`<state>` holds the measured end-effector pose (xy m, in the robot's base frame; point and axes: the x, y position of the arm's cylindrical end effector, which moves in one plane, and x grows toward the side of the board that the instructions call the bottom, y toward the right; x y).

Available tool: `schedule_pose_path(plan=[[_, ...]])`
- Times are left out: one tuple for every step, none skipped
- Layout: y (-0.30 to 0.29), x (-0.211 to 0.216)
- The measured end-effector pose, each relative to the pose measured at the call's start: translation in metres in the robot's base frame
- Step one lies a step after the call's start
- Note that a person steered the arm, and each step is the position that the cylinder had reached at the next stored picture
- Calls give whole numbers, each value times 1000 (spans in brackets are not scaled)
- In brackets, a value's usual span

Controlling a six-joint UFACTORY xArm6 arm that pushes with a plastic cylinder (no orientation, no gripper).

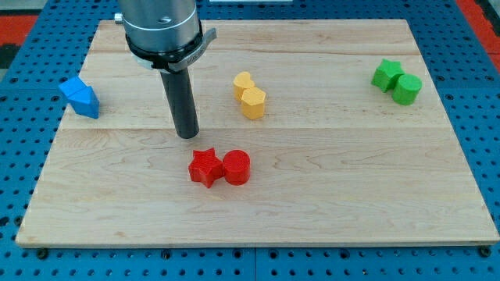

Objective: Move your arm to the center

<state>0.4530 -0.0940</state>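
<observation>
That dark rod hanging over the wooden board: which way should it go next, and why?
Probably a short slide toward the view's right. My tip rests left of the pale wooden board's middle, just above the red star block and red cylinder block, with the two yellow blocks further right. The lane between those pairs looks free, so nothing should get pushed.

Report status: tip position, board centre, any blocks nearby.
My tip down, left of board centre. Red star and red cylinder just below. Yellow blocks to the right.
</observation>
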Motion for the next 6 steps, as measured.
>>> schedule_pose_path(plan=[[3,0],[33,-4],[33,-5],[33,-17],[33,-16],[34,-12]])
